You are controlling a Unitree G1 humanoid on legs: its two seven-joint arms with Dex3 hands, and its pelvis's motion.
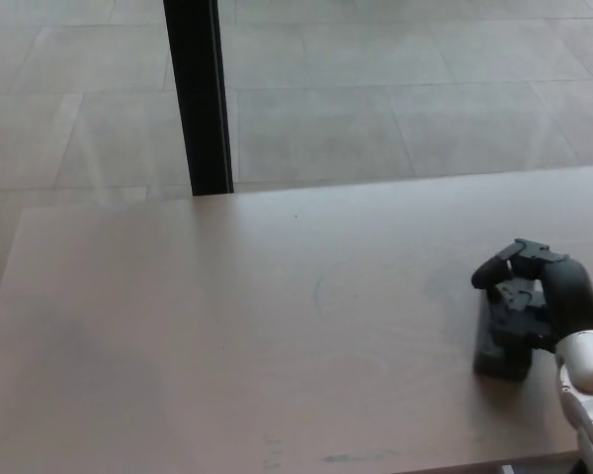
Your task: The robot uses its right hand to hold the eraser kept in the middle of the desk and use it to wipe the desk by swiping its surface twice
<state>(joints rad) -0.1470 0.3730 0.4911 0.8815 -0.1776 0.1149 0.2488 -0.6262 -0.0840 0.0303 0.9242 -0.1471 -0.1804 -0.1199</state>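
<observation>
Pale wooden desk (227, 326) filling the lower part of the head view, grey tiled floor (376, 109) beyond its far edge, black upright post (200, 99) rising behind the desk well to the left of and beyond the right hand. Right hand (534, 301) near the desk's right edge, black fingers (496, 269) curled downward and clamped on a dark eraser (502, 354). Eraser directly beneath the hand, its lower end showing just below the fingers and resting on the desk surface. White wrist (585, 367) entering from the lower right corner. Faint curved marks (326, 286) on the desk left of the hand, greenish smudges (351, 457) by the near edge. Left hand out of view.
</observation>
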